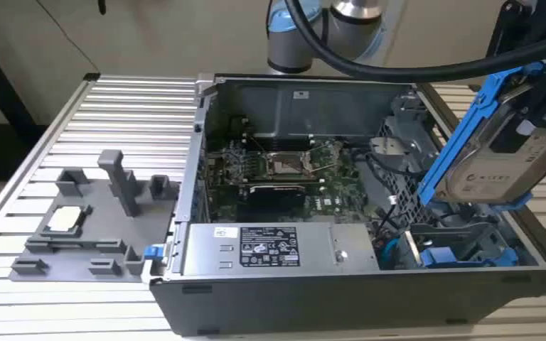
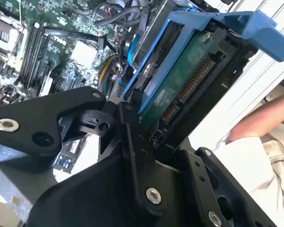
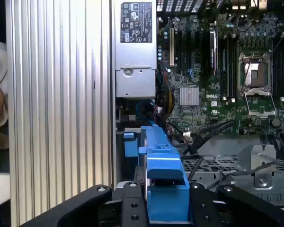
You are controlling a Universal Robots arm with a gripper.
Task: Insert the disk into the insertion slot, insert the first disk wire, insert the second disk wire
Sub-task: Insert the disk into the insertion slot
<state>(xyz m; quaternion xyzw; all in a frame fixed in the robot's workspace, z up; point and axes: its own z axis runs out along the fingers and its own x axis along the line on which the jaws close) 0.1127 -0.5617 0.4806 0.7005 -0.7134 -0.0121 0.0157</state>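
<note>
At the exterior view's upper right, the gripper (image 1: 537, 117) pinches the disk (image 1: 497, 167) between its jaws. The disk is tilted, hanging above the open case (image 1: 349, 298). The slot (image 1: 458, 245) sits just below the disk, in the case's lower right corner.

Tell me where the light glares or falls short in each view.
Exterior view: soft even light, the case shaded inside. Second wrist view: the table glares white beside the disk. First wrist view: table bright, motherboard dimmer.
</note>
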